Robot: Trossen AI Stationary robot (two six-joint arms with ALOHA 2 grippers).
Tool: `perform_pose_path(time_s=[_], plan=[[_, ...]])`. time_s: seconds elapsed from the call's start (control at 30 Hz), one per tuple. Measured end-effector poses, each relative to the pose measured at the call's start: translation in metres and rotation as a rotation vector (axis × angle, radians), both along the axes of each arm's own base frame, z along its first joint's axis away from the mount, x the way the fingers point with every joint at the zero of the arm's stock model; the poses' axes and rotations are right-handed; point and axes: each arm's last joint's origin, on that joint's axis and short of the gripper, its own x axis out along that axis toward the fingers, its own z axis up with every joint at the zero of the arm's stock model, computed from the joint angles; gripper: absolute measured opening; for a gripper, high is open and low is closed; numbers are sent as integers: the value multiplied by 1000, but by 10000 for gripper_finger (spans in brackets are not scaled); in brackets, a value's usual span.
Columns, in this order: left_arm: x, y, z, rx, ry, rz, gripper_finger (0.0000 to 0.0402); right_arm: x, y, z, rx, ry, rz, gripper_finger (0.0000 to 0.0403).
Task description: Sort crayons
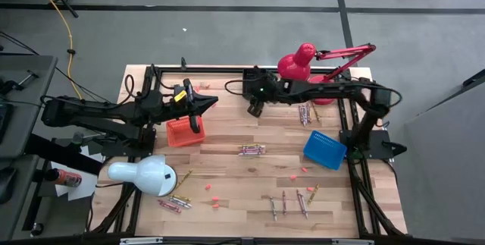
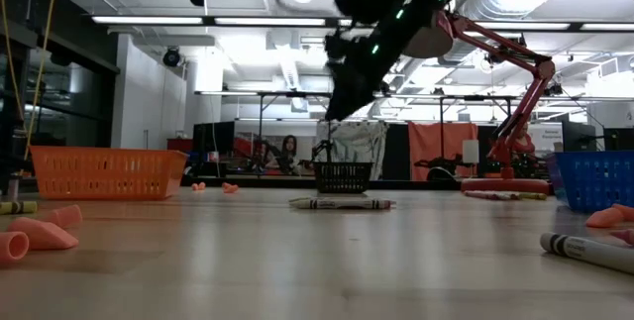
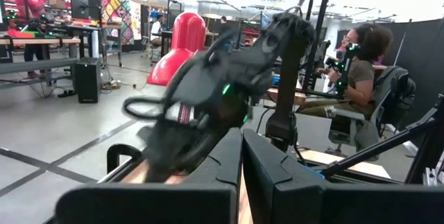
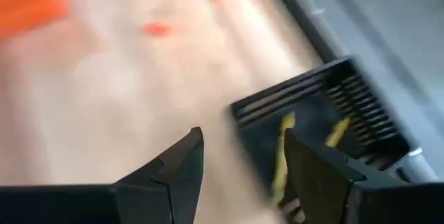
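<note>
The right gripper hangs with its fingers spread and nothing between them, above a small black basket at the far side of the desk. Two or three yellow crayons lie inside that basket, so the yellow sorting looks under way. The left gripper, fingers pressed together and empty, hovers over the orange basket; I cannot tell whether anything is in it.

Much is left, judging by the spread. A bunch of crayons lies mid-desk, another bunch sits near the red lamp, loose ones are scattered along the near edge, and a few more lie by the white lamp. The blue basket stands at the right side; its contents are not visible. Small pink eraser caps dot the wood.

No brand or writing can be read; the crayon wrappers show only as dark bands.
</note>
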Motion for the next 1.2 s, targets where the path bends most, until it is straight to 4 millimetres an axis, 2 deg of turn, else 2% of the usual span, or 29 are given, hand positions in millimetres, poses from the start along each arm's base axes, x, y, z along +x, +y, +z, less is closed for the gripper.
perform_pose_path(time_s=[0.17,0.27,0.4,0.53,0.67,0.8,1.0,1.2], plan=[[0,0,-1,0,12,0,3,-21,37,29,99,32,139,195],[0,0,-3,-1,34,0,3,-38,62,36,125,88,169,195],[0,0,-4,-1,42,0,3,-78,88,21,189,126,93,195],[0,0,-4,-1,44,0,3,-135,101,0,266,108,-196,195],[0,0,-4,7,46,1,3,-179,92,-15,389,18,-637,187],[0,0,-4,7,46,1,3,-200,71,-31,403,74,-901,167],[0,0,-4,3,44,1,3,-205,33,-47,319,198,-995,142],[0,0,-4,-1,43,0,3,-206,10,-58,364,276,-1003,140]])
